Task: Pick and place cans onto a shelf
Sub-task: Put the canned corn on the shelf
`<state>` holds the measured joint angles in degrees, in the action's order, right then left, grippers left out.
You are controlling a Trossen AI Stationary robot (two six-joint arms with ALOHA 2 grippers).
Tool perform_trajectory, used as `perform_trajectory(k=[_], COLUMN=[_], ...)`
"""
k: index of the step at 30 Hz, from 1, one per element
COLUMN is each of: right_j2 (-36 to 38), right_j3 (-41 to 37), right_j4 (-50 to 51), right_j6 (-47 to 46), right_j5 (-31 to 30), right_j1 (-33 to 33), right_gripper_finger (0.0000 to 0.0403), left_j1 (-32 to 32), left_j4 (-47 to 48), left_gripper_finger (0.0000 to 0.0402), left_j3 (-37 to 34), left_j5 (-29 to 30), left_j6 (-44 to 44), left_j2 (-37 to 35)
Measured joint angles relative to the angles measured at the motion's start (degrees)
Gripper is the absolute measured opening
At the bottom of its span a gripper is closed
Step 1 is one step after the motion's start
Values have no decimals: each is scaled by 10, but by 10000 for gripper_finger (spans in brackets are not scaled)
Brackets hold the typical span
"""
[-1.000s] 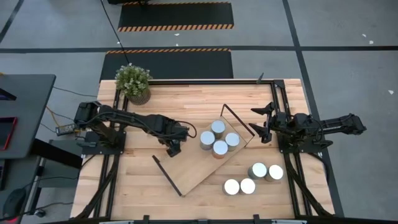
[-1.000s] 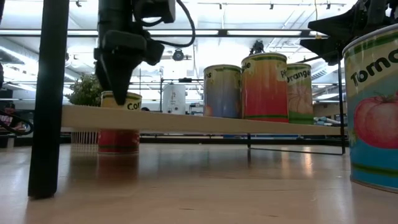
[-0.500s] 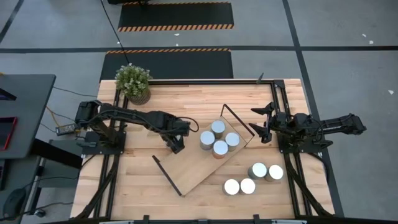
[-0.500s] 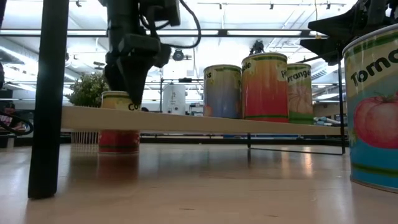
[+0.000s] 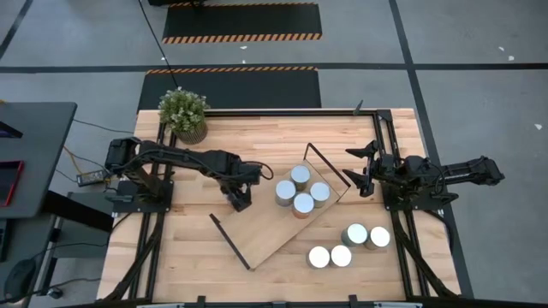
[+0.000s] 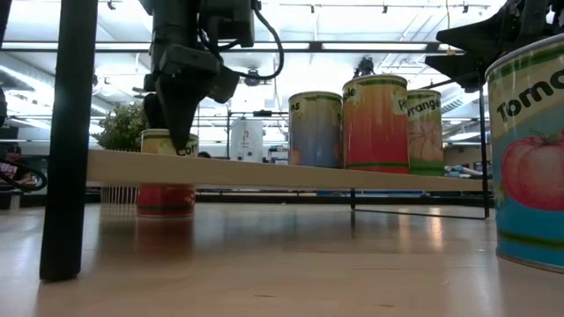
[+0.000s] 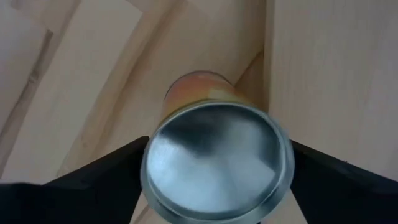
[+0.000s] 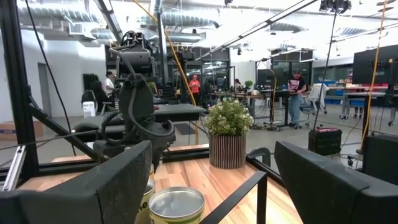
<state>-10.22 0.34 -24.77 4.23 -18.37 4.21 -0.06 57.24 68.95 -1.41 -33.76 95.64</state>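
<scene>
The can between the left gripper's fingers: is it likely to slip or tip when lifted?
The can looks like rigid metal, so it probably will not crush. Its smooth round wall may slip in the left gripper. Standing upright, it seems stable.

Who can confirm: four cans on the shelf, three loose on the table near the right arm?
Wrong count: four loose cans, not three, stand on the table near the right arm, as the high view shows. Four cans on the shelf is correct.
</scene>
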Motion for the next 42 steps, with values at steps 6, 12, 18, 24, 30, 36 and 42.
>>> perform_trajectory(k=[6, 12, 18, 24, 30, 36, 42], right_j2=[0, 0, 0, 0, 0, 0, 0], right_j3=[0, 0, 0, 0, 0, 0, 0], right_j4=[0, 0, 0, 0, 0, 0, 0], right_j6=[0, 0, 0, 0, 0, 0, 0], right_j5=[0, 0, 0, 0, 0, 0, 0], right_j1=[0, 0, 0, 0, 0, 0, 0], right_gripper_finger=[347, 347, 347, 347, 347, 347, 347], left_j1=[0, 11, 32, 37, 5, -27, -41], left_j4=[1, 10, 58, 112, 38, 29, 27], left_gripper_finger=[325, 327, 325, 326, 327, 327, 327], left_j3=[0, 1, 62, 159, 184, 182, 217], left_j5=[6, -17, -44, -5, -3, -30, -16], left_j6=[19, 30, 42, 58, 45, 36, 61], left_j2=[0, -8, -16, -17, -8, 43, 86])
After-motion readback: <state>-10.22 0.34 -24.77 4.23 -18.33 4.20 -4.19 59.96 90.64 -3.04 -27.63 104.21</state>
